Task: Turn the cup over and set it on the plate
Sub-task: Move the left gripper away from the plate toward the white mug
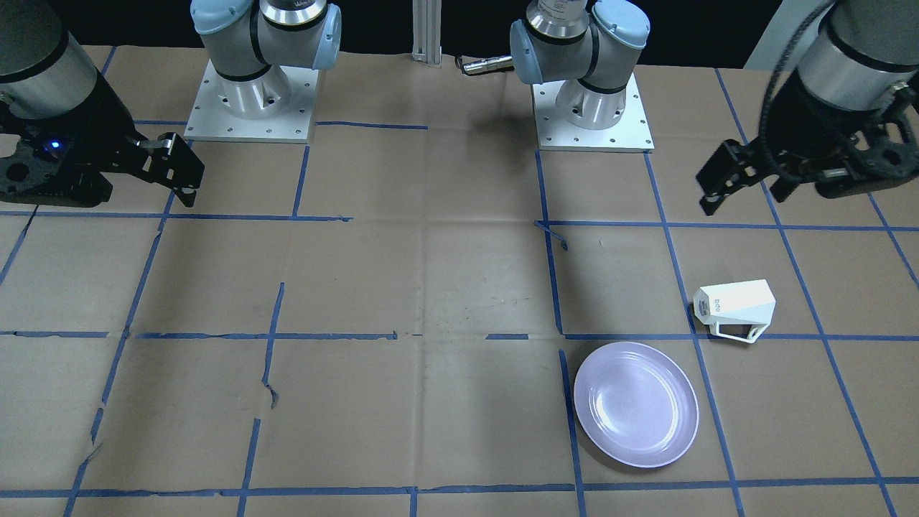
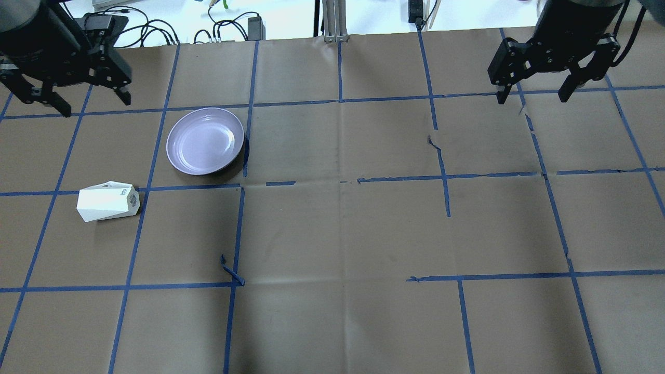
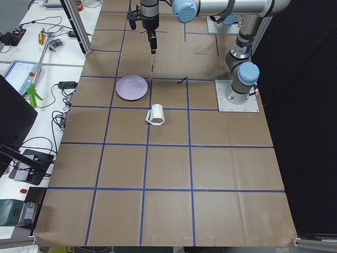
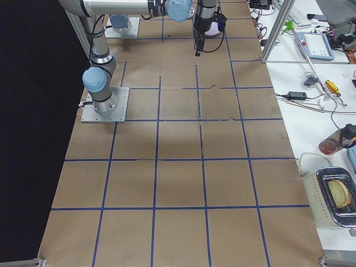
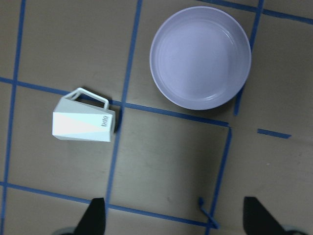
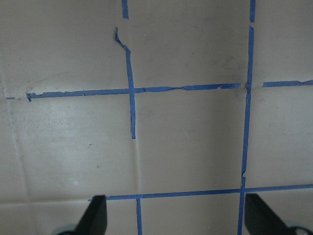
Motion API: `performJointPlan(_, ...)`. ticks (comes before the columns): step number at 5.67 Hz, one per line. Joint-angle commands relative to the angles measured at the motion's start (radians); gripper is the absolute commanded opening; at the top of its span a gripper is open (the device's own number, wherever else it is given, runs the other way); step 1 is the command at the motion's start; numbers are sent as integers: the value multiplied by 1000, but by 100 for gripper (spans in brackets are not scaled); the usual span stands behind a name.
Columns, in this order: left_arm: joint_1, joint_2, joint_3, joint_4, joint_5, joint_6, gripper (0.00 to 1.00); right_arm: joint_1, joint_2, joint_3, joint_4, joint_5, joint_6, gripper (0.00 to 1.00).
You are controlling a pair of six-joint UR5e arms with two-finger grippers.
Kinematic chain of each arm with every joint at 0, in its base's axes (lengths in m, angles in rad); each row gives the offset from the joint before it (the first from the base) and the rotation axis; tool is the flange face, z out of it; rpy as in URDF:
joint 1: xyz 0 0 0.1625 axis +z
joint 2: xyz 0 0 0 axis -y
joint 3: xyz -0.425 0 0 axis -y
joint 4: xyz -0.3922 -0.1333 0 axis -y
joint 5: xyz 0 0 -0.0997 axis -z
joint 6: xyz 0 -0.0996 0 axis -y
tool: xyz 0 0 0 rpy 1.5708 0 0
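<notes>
Cup lies on its side at the left, nearer than the plate, not touching it. Left gripper and right gripper both hang wide open and empty. My guess is those slanted facets could squirt out of a pinch.

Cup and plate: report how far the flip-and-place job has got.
Done: nothing visible yet. The cup lies on its side on the table, apart from the empty plate. In hand: nothing; the left claw and the right claw are both open and away from the cup. Left: grasp the cup, turn it upright, set it on the plate.
</notes>
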State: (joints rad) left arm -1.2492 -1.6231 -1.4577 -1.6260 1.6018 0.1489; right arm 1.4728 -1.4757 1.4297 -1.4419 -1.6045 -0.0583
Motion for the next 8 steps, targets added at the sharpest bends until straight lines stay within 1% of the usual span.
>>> performJointPlan(1,313,-30,5,1,-2,470,99,0,0,0,0,0,0,100)
performJointPlan(2,421,-55,8,2,-6,629,99,0,0,0,0,0,0,100)
performJointPlan(3,445,-61,1,0,-8,655,99,0,0,0,0,0,0,100)
performJointPlan(4,456,-67,-3,-9,-44,676,99,0,0,0,0,0,0,100)
performJointPlan(5,494,-104,-4,-23,-148,710,99,0,0,0,0,0,0,100)
performJointPlan(6,557,-177,-6,-47,-274,740,99,0,0,0,0,0,0,100)
performJointPlan(7,606,-272,3,-81,-419,771,99,0,0,0,0,0,0,100)
performJointPlan(8,646,-372,10,-150,-501,876,99,0,0,0,0,0,0,100)
